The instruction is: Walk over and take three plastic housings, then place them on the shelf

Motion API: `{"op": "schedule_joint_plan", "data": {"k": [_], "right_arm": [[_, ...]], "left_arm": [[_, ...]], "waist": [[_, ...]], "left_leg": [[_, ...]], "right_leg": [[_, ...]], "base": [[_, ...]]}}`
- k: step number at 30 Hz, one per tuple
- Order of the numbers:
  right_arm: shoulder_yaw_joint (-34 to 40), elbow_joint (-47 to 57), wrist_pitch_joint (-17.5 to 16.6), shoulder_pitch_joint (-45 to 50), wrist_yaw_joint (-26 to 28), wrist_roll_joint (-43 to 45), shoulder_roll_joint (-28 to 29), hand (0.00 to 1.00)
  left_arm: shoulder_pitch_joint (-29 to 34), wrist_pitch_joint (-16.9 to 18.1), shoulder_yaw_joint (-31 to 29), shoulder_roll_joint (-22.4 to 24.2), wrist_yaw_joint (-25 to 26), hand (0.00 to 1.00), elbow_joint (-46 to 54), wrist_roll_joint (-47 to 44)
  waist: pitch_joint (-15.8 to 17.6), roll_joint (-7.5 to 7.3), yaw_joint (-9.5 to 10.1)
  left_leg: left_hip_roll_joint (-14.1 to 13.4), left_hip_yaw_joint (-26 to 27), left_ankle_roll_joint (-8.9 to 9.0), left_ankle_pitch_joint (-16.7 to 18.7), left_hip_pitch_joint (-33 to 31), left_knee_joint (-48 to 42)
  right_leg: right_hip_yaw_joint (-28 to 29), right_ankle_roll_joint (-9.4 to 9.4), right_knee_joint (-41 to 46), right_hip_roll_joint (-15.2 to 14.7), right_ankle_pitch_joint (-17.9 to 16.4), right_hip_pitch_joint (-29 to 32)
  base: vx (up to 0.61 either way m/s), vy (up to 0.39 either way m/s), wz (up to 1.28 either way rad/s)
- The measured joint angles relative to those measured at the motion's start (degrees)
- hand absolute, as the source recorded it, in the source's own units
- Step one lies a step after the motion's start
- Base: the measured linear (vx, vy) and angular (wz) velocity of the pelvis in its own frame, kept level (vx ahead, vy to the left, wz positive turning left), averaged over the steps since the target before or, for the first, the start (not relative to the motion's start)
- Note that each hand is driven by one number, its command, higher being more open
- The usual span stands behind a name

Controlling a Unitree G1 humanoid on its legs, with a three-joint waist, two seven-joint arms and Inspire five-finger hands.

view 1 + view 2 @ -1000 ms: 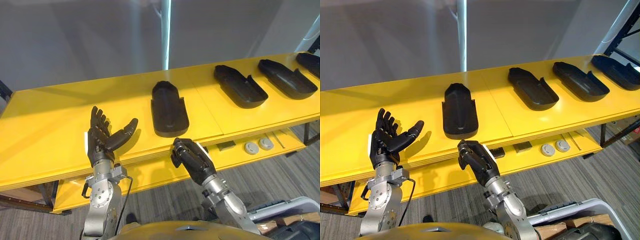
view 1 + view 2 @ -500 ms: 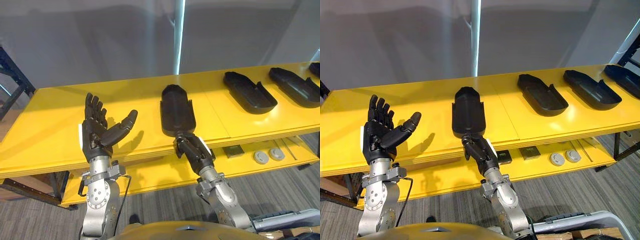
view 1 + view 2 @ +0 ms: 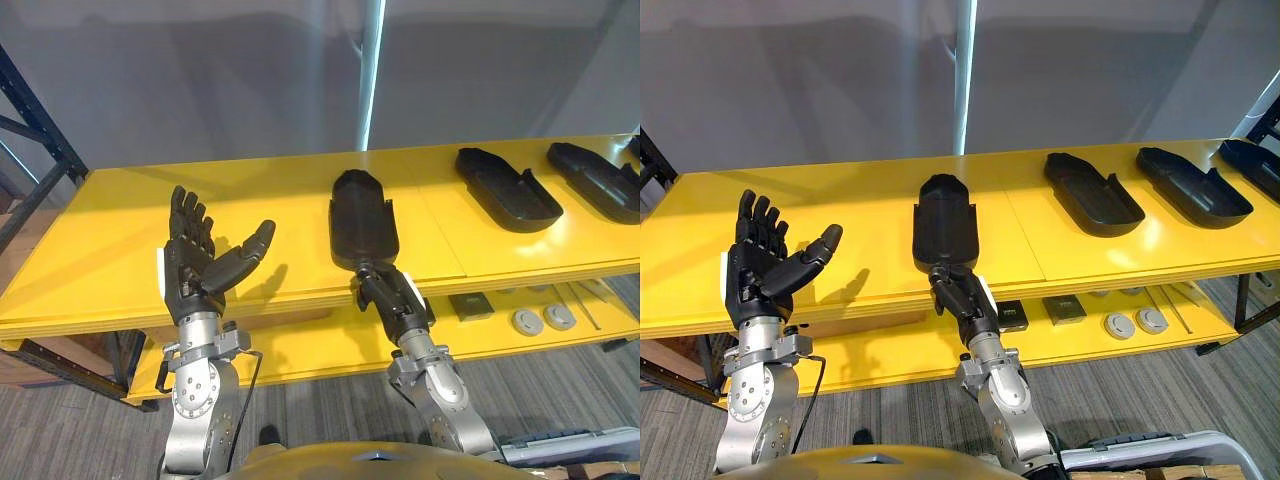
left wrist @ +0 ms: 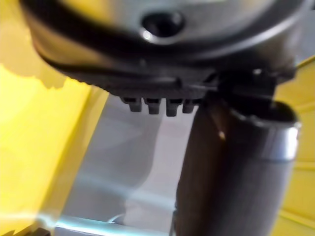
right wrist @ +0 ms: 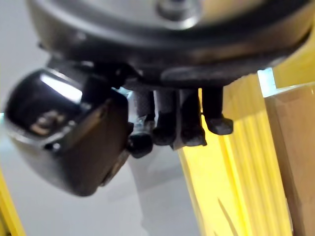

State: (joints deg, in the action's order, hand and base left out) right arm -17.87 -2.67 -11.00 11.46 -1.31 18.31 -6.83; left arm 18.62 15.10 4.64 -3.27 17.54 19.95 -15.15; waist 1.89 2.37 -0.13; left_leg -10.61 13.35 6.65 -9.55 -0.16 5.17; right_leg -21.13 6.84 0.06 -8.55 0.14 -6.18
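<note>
Four black plastic housings lie in a row on the yellow table (image 3: 120,225): the nearest (image 3: 362,232) in the middle, the other three further right. My right hand (image 3: 390,295) is at the table's front edge, just below the near end of the nearest housing. Its fingers (image 5: 167,125) are curled and hold nothing. My left hand (image 3: 200,265) is raised over the front edge to the left of that housing, open, with spread fingers and nothing in it.
A lower yellow shelf under the table carries two round grey discs (image 3: 527,321) and a dark square part (image 3: 470,305). A dark rack post (image 3: 40,150) stands at the far left. A grey wall with a pale upright pole (image 3: 372,70) runs behind the table.
The camera has shifted, so the table sits further right in view. My right hand is still at the table edge below the nearest housing. My left hand stays open and raised.
</note>
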Motion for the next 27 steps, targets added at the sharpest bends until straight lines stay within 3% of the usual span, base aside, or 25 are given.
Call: {"op": "schedule_joint_plan", "data": {"k": [19,27], "right_arm": [[5.96,-4.64,-1.02,-11.16,-9.24,-4.5,0.78,0.0],[7.48,-6.08,-1.01,-14.1,-9.83,-4.46,0.81,0.0]], "left_arm": [[-0.14,-0.35,0.12,0.03,-1.56,1.0,0.0,0.06],[-0.14,-0.54,0.04,0.02,-1.85,1.0,0.0,0.06]], "waist": [[0.1,-0.01,1.6],[0.43,0.03,1.86]], "left_leg": [[0.02,-0.57,0.15,-0.62,-0.25,-0.02],[0.01,-1.2,0.48,-0.32,-0.18,0.0]], "right_leg": [[-0.48,-0.33,0.65,0.1,0.13,-0.04],[-0.98,-0.43,0.85,0.1,-0.46,-0.42]], "base": [[0.02,-0.012,0.02],[-0.03,-0.006,0.03]]}}
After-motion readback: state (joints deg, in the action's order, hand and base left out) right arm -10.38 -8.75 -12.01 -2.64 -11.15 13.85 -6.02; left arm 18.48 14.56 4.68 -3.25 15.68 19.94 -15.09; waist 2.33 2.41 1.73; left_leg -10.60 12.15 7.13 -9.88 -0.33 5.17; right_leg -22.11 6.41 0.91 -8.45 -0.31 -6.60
